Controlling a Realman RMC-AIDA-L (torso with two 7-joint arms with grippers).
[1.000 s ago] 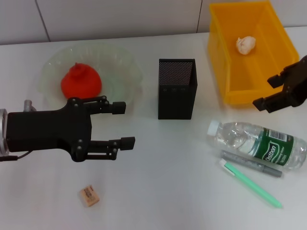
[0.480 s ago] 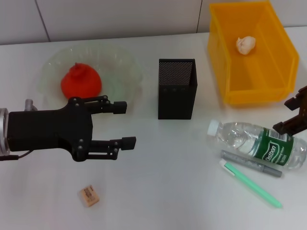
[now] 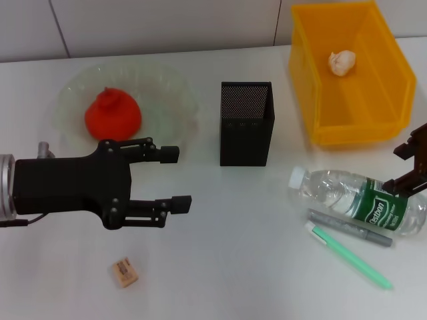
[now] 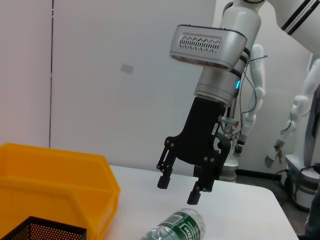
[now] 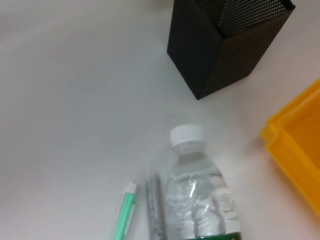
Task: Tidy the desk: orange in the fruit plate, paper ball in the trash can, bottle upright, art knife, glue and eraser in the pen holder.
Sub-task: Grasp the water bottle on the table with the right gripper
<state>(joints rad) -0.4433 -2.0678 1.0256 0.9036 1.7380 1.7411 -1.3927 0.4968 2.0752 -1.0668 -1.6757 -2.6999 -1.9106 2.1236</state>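
Observation:
The orange (image 3: 112, 115) sits in the pale-green fruit plate (image 3: 170, 90). A paper ball (image 3: 341, 62) lies inside the yellow trash can (image 3: 347, 135). The bottle (image 3: 357, 200) lies on its side, cap toward the black mesh pen holder (image 3: 246, 123). My right gripper (image 3: 393, 169) hangs open just above the bottle's labelled end, and the left wrist view shows this right gripper (image 4: 178, 191) over the bottle (image 4: 175, 227). A grey stick (image 3: 350, 229) and a green-white stick (image 3: 350, 257) lie beside the bottle; which is art knife or glue I cannot tell. The eraser (image 3: 124, 273) lies near my open left gripper (image 3: 177, 178).
The right wrist view shows the bottle (image 5: 200, 195), the pen holder (image 5: 225, 40), a corner of the trash can (image 5: 300, 155) and both sticks close together. White desk surface stretches between the pen holder and the eraser.
My right gripper has come off the trash can's near wall and moved down and nearer, to just above the bottle. The left gripper has drifted slightly nearer and to the right.

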